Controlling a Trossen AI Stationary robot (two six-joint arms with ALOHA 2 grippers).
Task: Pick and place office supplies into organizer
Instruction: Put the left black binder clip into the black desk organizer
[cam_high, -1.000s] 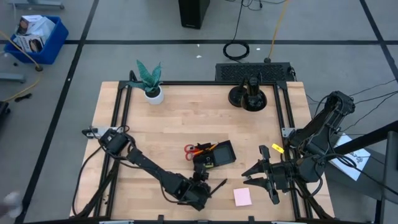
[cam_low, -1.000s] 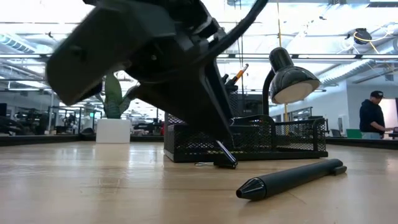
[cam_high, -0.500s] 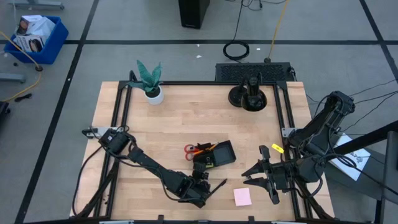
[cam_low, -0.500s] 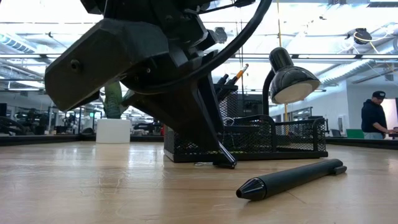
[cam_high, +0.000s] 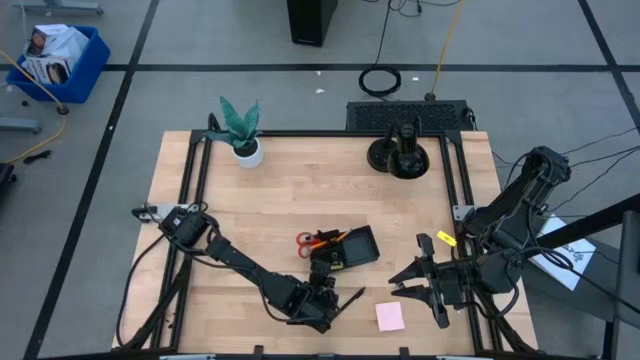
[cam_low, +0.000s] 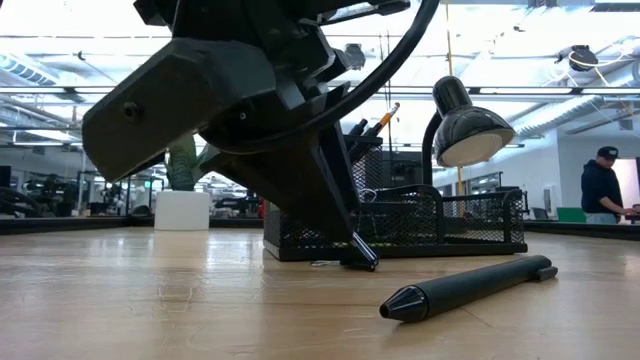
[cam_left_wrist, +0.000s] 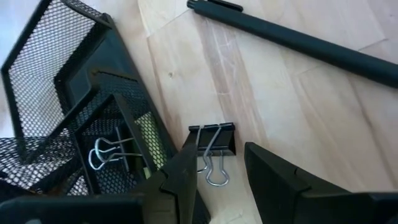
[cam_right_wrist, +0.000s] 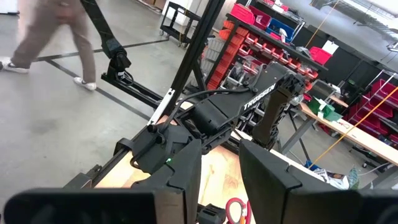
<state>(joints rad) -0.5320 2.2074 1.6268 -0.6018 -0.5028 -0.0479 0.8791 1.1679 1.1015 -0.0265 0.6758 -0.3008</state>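
Landmark: the organizer (cam_high: 345, 248), mid-table.

- Left of it and toward the near edge: left gripper (cam_left_wrist: 217, 163), tips down at the tabletop, just off the organizer's near wall. Fingers parted, holding nothing. One fingertip (cam_left_wrist: 189, 155) sits beside the binder clip (cam_left_wrist: 213, 140); the other stands clear on its far side, so the clip lies in the gap.
- Clip lies flat on the wood, just outside the organizer. Long axis runs from black body to wire loops, loops pointing back toward the gripper.
- Black pen (cam_low: 468, 287) on the wood beyond the clip, near the organizer, lying across the gripper's line.
- A second clip (cam_left_wrist: 109, 152) already rests in a compartment.
- Well right of the organizer: right gripper (cam_high: 420, 278), idle above the table, fingers parted, empty.

Risks, as I judge them: closing on the thin wire loops instead of the body could let the clip pivot or skid; the inner finger may snag the mesh wall.
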